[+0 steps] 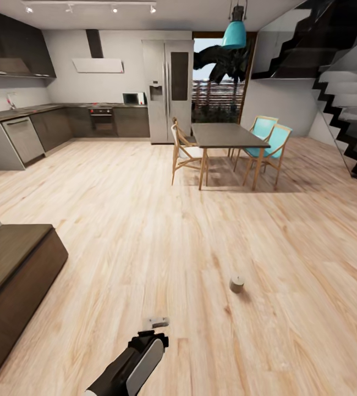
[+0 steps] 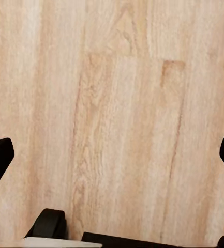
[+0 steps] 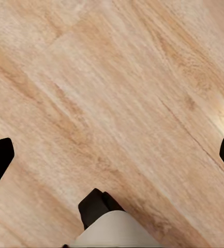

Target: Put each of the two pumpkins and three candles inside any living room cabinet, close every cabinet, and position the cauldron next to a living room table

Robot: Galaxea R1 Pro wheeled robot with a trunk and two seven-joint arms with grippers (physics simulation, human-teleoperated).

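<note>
Pale wood-plank floor (image 1: 145, 231) spreads across an open room. Nearest, one arm (image 1: 131, 366) reaches over the planks. Both wrist views show each end effector (image 2: 112, 155) (image 3: 112, 157) spread wide over bare floor, empty. A candle (image 1: 236, 284) stands on the planks, right of and beyond the arm. Left of the candle sits the cabinet (image 1: 13, 275). Far beyond the candle stand a dining table (image 1: 228, 135), chairs (image 1: 269, 143), kitchen units (image 1: 29, 132), fridge (image 1: 167, 91) and stairs (image 1: 349, 110).

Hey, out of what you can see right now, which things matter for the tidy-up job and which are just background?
Job:
candle standing on the floor
dark-brown cabinet, at the left

Background:
dining table
chairs
fridge
staircase
</note>
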